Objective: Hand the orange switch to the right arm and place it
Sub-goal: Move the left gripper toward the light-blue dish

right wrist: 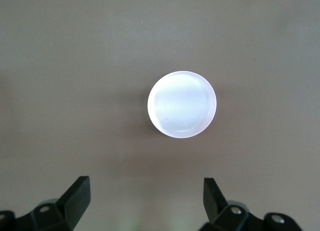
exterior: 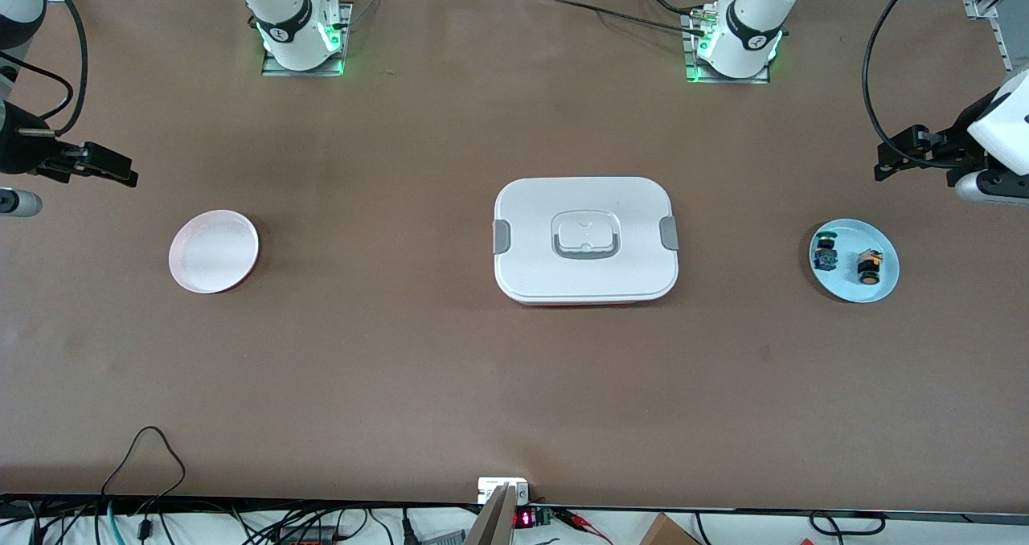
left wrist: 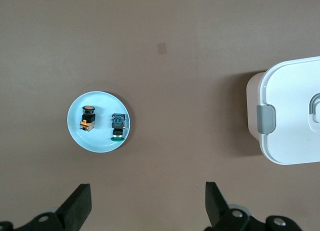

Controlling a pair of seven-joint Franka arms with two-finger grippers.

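Note:
The orange switch [exterior: 868,265] lies on a light blue plate [exterior: 848,284] toward the left arm's end of the table. It has an orange body and a black cap. It also shows in the left wrist view [left wrist: 87,118] on that plate [left wrist: 97,141]. My left gripper [exterior: 892,159] hangs open and empty in the air over bare table beside the blue plate; its wrist view shows the jaws wide apart [left wrist: 148,201]. My right gripper [exterior: 108,167] hangs open and empty over the right arm's end, its jaws wide apart [right wrist: 147,196].
A green-capped, blue-bodied switch [exterior: 824,253] lies beside the orange one on the blue plate [left wrist: 118,127]. A white lidded box [exterior: 585,239] sits mid-table. An empty white plate [exterior: 214,251] lies toward the right arm's end [right wrist: 182,104].

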